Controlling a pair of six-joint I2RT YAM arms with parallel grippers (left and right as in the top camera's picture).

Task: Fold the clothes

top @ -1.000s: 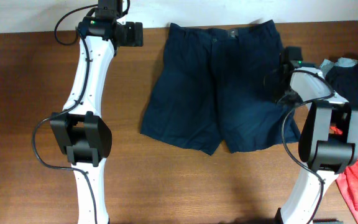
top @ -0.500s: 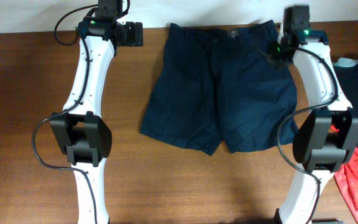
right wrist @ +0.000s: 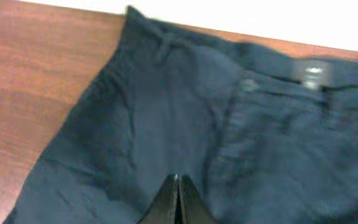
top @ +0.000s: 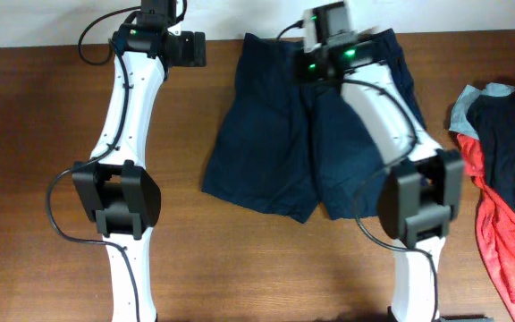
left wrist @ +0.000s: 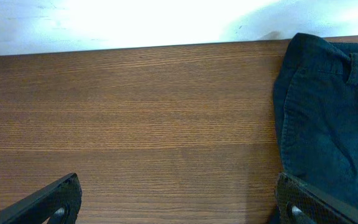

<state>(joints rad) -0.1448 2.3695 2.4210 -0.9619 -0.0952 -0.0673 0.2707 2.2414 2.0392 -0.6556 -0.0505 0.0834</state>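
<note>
The dark navy shorts (top: 271, 134) lie flat on the wooden table, waistband at the far edge and legs toward me. My left gripper (top: 195, 49) is open and empty just left of the waistband's left corner; the left wrist view shows its fingers (left wrist: 179, 205) spread wide over bare wood, with the shorts (left wrist: 334, 106) at the right. My right gripper (top: 316, 45) hovers over the middle of the waistband. In the right wrist view its fingers (right wrist: 177, 182) are shut together above the shorts (right wrist: 142, 112), with no fabric between them.
A heap of other clothes lies at the right table edge: a navy top (top: 508, 143), a red garment (top: 508, 255) and a pale grey-blue piece (top: 465, 105). The table's far edge meets a white wall (left wrist: 166, 25) right behind the waistband.
My right arm has swung from the shorts' right side leftward over the middle of the waistband, uncovering the heap. The left arm and the shorts have not moved.
</note>
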